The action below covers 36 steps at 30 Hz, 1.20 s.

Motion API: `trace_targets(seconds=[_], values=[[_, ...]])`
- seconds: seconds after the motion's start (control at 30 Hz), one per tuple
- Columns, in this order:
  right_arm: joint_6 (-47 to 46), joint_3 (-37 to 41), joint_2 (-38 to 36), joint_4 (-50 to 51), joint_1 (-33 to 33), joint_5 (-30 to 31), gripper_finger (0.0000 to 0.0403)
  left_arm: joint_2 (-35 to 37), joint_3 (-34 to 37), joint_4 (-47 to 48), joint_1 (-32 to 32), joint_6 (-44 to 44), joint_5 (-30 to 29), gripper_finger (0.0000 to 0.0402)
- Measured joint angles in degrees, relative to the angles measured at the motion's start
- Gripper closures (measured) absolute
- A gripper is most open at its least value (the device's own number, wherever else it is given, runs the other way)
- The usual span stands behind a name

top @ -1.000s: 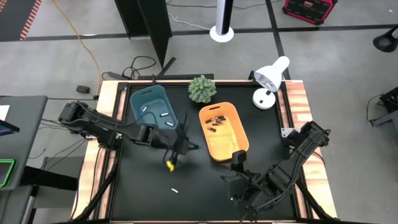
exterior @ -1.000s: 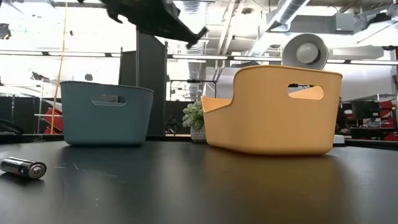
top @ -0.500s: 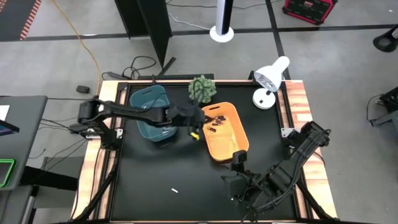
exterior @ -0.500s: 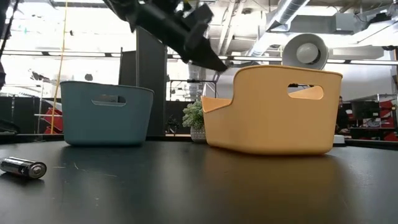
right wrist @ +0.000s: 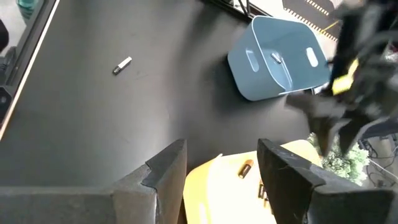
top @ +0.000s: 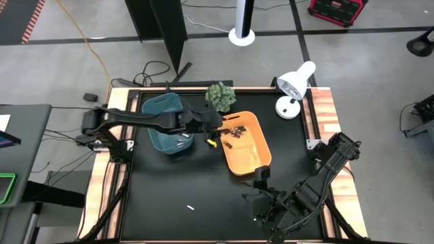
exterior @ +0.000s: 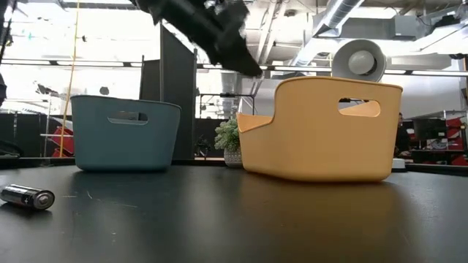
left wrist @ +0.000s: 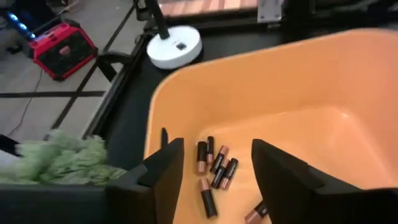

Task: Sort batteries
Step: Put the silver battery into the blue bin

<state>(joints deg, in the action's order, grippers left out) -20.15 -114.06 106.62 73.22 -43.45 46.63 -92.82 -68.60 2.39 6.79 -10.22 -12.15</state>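
Black tabletop (top: 169,183): left gripper (top: 211,133) is held spread and empty over the orange plastic bin (top: 255,153) — dark cylindrical batteries (left wrist: 214,167) lie inside. Right gripper (top: 256,203) is parked open, empty.

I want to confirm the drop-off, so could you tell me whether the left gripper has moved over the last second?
Yes. In the high view the left gripper has swung from the open mat up to the orange bin's edge nearest the plant.
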Motion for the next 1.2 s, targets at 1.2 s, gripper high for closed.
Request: trace_targets(seconds=[1.2], values=[[14.52,10.33,16.07,-54.08,17.23,-27.59,0.0192,49.65,34.4,-3.37,-45.45,13.57,-27.07,0.0231]])
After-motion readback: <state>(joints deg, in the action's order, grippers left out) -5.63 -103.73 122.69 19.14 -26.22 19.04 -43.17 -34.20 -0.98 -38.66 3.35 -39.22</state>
